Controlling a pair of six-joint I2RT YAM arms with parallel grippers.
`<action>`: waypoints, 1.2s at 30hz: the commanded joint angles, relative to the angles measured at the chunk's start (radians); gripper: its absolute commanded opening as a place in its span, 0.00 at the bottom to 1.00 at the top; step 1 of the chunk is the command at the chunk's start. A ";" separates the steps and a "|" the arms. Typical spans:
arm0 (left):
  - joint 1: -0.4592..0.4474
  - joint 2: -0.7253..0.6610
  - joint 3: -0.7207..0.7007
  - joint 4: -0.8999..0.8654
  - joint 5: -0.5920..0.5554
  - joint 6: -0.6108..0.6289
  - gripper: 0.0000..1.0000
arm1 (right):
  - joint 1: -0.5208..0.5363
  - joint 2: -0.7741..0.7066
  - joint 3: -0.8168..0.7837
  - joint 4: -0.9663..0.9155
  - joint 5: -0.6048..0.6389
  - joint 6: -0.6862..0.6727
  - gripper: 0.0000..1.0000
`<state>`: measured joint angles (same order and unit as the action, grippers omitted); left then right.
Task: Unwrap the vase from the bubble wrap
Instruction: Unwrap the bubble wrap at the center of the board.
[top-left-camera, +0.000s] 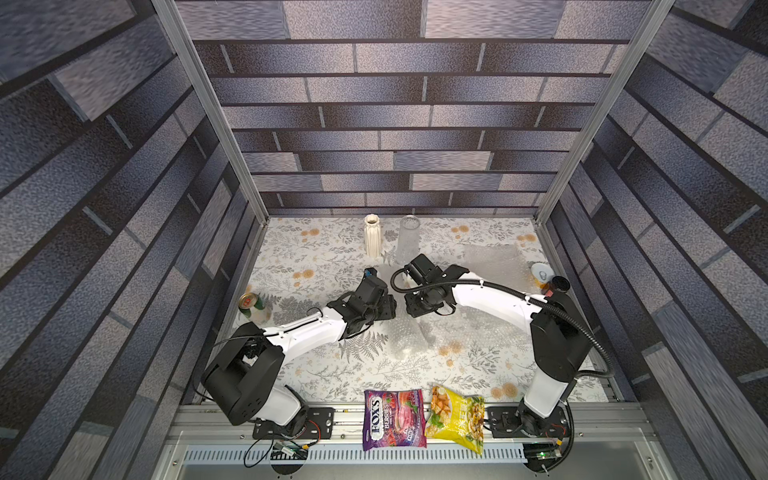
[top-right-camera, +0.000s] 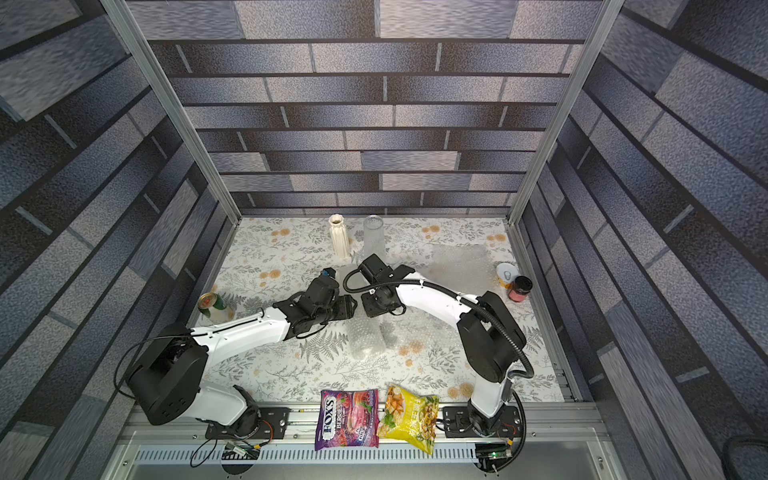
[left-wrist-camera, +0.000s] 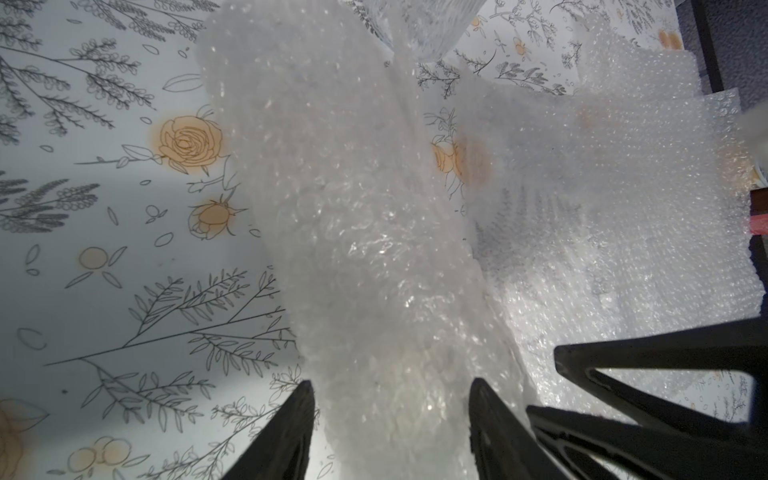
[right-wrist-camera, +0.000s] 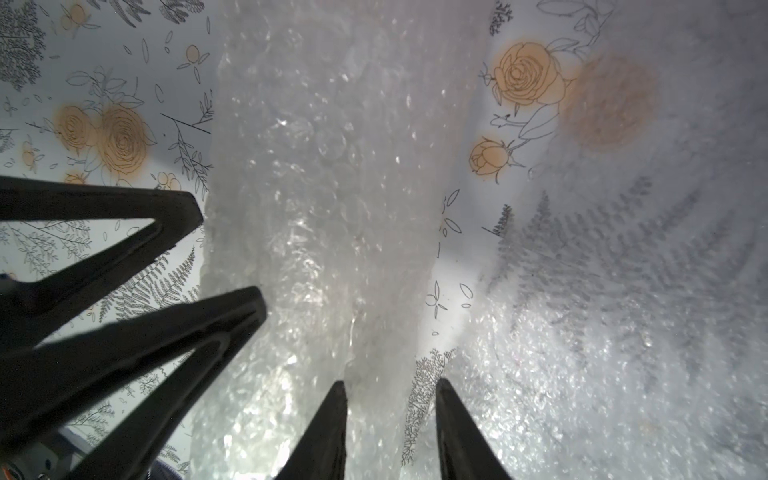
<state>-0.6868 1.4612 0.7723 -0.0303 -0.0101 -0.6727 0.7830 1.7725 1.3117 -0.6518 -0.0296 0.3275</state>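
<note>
A whitish roll of bubble wrap (top-left-camera: 405, 338) (top-right-camera: 365, 338) lies on the floral table between my two wrists, with a loose flap spreading to its right (left-wrist-camera: 602, 249). What is inside the roll does not show. In the left wrist view my left gripper (left-wrist-camera: 392, 401) is part open at the roll (left-wrist-camera: 365, 249). My right gripper (right-wrist-camera: 390, 399) is part open at the roll's edge. Both sets of fingertips are hidden under the wrists in both top views.
A white ribbed vase (top-left-camera: 372, 237) and a clear glass vase (top-left-camera: 408, 241) stand bare at the back. A flat bubble-wrap sheet (top-left-camera: 492, 259) lies back right, near a tin (top-left-camera: 541, 273) and a dark-lidded jar (top-left-camera: 559, 286). A green can (top-left-camera: 249, 302) stands left. Two snack bags (top-left-camera: 392, 417) (top-left-camera: 457, 417) lie at the front edge.
</note>
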 joint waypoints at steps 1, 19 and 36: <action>-0.006 0.004 0.011 -0.042 -0.001 -0.007 0.61 | -0.007 -0.041 0.041 -0.019 0.017 -0.013 0.36; -0.001 -0.009 0.011 -0.049 0.007 -0.004 0.62 | -0.010 0.155 0.257 -0.101 0.062 -0.090 0.27; 0.006 -0.039 -0.017 -0.054 0.000 -0.008 0.62 | -0.009 0.242 0.301 -0.137 0.139 -0.103 0.26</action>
<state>-0.6861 1.4574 0.7719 -0.0380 -0.0074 -0.6735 0.7803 1.9812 1.5814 -0.7414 0.0578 0.2398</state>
